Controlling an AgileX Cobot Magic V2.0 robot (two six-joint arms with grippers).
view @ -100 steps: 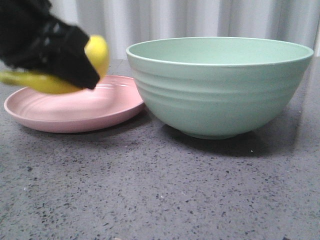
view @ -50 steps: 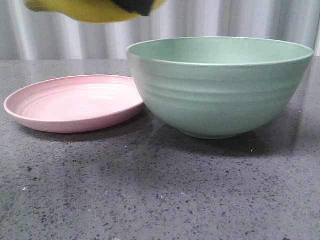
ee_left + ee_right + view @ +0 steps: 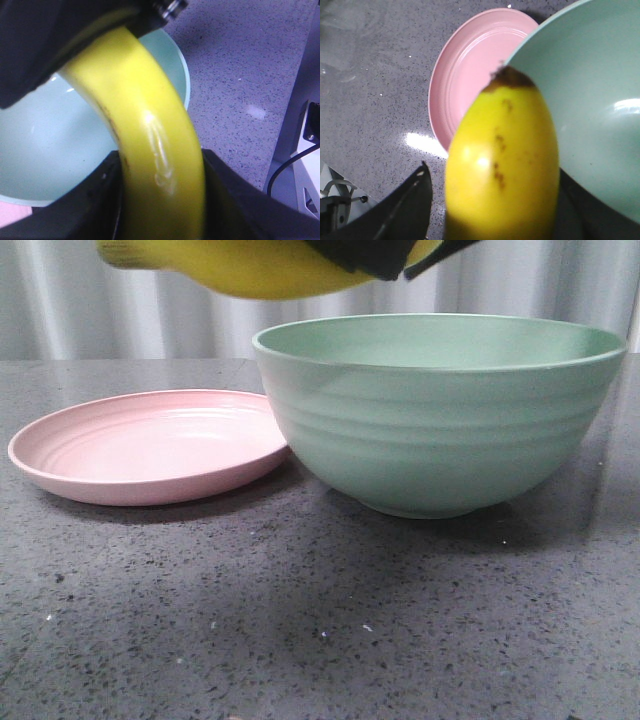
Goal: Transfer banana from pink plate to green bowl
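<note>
The yellow banana (image 3: 250, 265) hangs in the air at the top of the front view, over the gap between plate and bowl, its right part above the bowl's left rim. Black gripper parts cover that right part. My left gripper (image 3: 161, 157) is shut on the banana (image 3: 150, 140), both fingers against it, above the empty green bowl (image 3: 40, 130). My right gripper (image 3: 495, 172) is spread wide around the banana (image 3: 505, 160), with a gap at one finger. The pink plate (image 3: 150, 445) lies empty left of the green bowl (image 3: 440, 430). The right wrist view also shows the plate (image 3: 470, 65) and bowl (image 3: 590, 100).
Plate and bowl stand on a grey speckled table (image 3: 300, 620), the bowl's side over the plate's right rim. A pale curtain (image 3: 180, 320) hangs behind. The table's edge, with a black cable (image 3: 280, 172) beyond it, shows in the left wrist view.
The banana has been lifted off the pink plate. It rose to the top of the front view and then moved right, toward the green bowl. The plate is now empty.
</note>
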